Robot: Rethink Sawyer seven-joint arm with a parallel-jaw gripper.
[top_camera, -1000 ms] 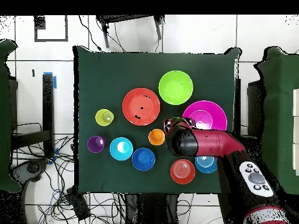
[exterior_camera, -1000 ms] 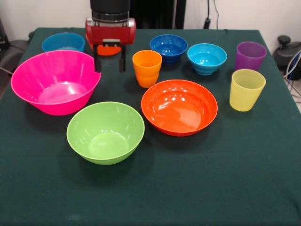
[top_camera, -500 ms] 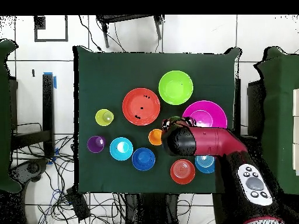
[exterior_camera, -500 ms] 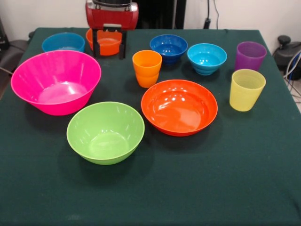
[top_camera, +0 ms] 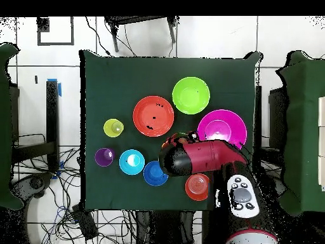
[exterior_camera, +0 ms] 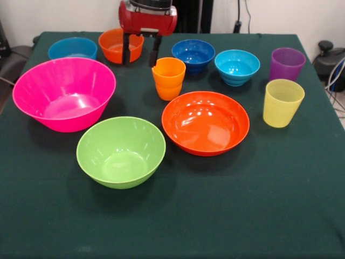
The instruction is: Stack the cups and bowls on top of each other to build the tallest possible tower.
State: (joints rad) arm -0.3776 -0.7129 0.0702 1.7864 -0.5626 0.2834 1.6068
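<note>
My gripper point(exterior_camera: 140, 55) is open and empty, hanging at the table's far side between the small orange bowl point(exterior_camera: 119, 45) and the orange cup point(exterior_camera: 168, 78). Its left finger is just behind the cup's rim. The big pink bowl point(exterior_camera: 63, 93), lime green bowl point(exterior_camera: 121, 151) and shallow orange bowl point(exterior_camera: 205, 122) stand apart in front. The blue bowl point(exterior_camera: 72, 48), dark blue bowl point(exterior_camera: 193, 54), cyan bowl point(exterior_camera: 236, 66), purple cup point(exterior_camera: 287, 63) and yellow cup point(exterior_camera: 283, 102) each stand alone. No pile shows. In the overhead view my arm point(top_camera: 197, 157) hides the orange cup.
The dark green table point(exterior_camera: 242, 205) ends close behind the far row of bowls. In the overhead view cables lie on the floor point(top_camera: 63, 190) beside the table, and the small orange bowl point(top_camera: 197, 186) sits near the table's bottom edge.
My gripper has risen and drawn back from beside the pink bowl, then moved to the picture's right in the front view, past the small orange bowl towards the orange cup. Nothing else moved.
</note>
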